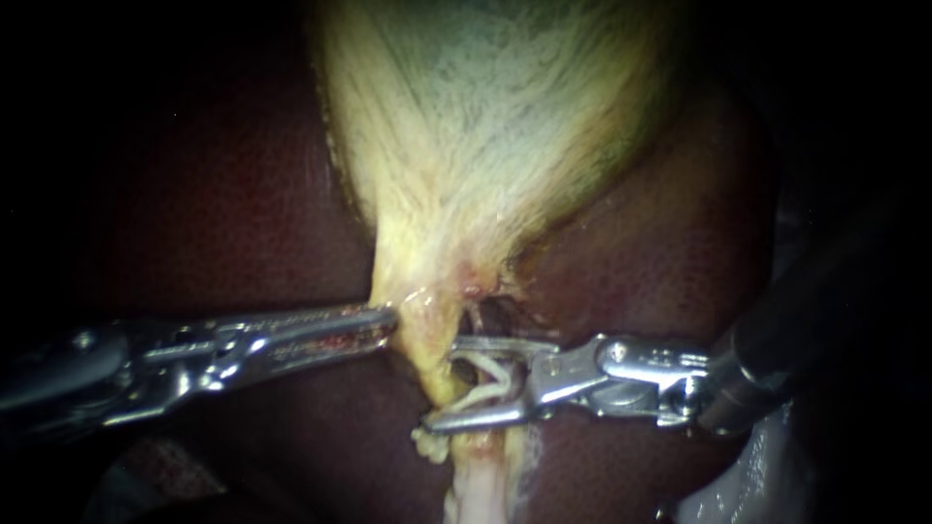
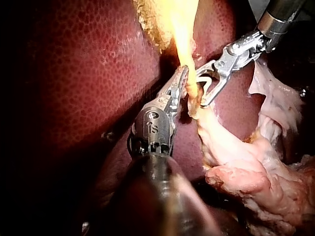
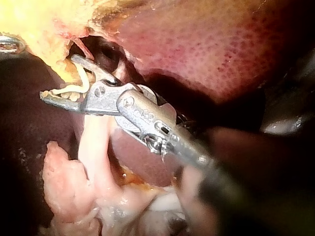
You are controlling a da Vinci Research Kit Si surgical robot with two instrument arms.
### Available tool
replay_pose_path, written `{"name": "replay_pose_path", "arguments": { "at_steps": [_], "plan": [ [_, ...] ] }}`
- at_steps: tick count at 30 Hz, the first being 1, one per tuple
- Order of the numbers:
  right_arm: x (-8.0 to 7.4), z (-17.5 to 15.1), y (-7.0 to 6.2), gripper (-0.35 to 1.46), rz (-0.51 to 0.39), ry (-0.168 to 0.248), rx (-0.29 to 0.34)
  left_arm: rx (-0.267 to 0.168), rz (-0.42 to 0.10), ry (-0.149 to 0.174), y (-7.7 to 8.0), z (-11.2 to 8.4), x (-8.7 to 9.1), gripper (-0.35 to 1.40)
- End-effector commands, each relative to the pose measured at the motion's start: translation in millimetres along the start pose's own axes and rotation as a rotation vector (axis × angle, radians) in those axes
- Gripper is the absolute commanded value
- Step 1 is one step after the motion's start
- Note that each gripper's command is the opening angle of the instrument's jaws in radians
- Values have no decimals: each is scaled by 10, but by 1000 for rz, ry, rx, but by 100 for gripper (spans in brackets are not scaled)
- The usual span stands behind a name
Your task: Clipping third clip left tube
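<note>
reaching in from the right, my right instrument (image 1: pixel 444 383) is holding its jaws spread wide, one above and one below a bundle of pale strands (image 1: pixel 482 376) where the gallbladder (image 1: pixel 466 126) is narrowing down to a tube (image 1: pixel 476 475). a clear gap is showing between the jaws and neither is flattening the strands, so nothing is being squeezed yet. in the right wrist view a thin white curved piece (image 3: pixel 74 88) is lying inside the jaws. whether that is a clip or only a strand of tissue, i cannot tell.

my left instrument (image 1: pixel 386 318) is coming in from the left with its jaws pressed together on the yellowish edge of the gallbladder's neck. it is drawing the neck sideways, so the tissue is standing taut over the dark liver (image 1: pixel 223 213).

the tube is running down from the neck, passing between the spread jaws and going on beyond them as a pale cord lying on the liver. i am not making out two separate tubes in the endoscope view, so i cannot say which is the left tube.

the positioning is looking nearly done, since the jaws are already straddling the tissue. what is left, as i am judging it, is closing the jaws to set the clip, then opening them and backing off. pale knobbly ends of seated clips are showing on the tube by the lower jaw, but i cannot say how many are in place.
</note>
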Motion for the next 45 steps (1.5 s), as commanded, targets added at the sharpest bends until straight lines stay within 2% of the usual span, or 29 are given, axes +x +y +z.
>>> {"name": "replay_pose_path", "arguments": {
  "at_steps": [1,5,8,11,25,29,41,43,45],
  "plan": [
    [-1,3,-3,54,-2,-3,9,-2,-1,1,1,2,0,-35],
    [1,14,-13,54,5,-12,37,-6,-1,-1,2,7,0,-35],
    [7,16,-16,54,3,-16,54,-4,-1,0,1,9,0,-35],
    [15,13,-14,54,5,-16,63,-5,-1,-1,0,10,1,-35],
    [69,-13,-4,52,40,-8,79,-4,-1,-1,-1,12,2,-35],
    [80,-18,-1,52,47,0,61,-5,-1,-1,-1,13,2,-35],
    [81,-21,6,46,50,2,58,-2,-1,0,-3,13,2,-35],
    [81,-23,7,39,49,1,59,-2,-1,0,-3,13,2,-35],
    [79,-26,7,18,49,1,61,-2,-1,0,-3,13,2,-35]
  ]
}}
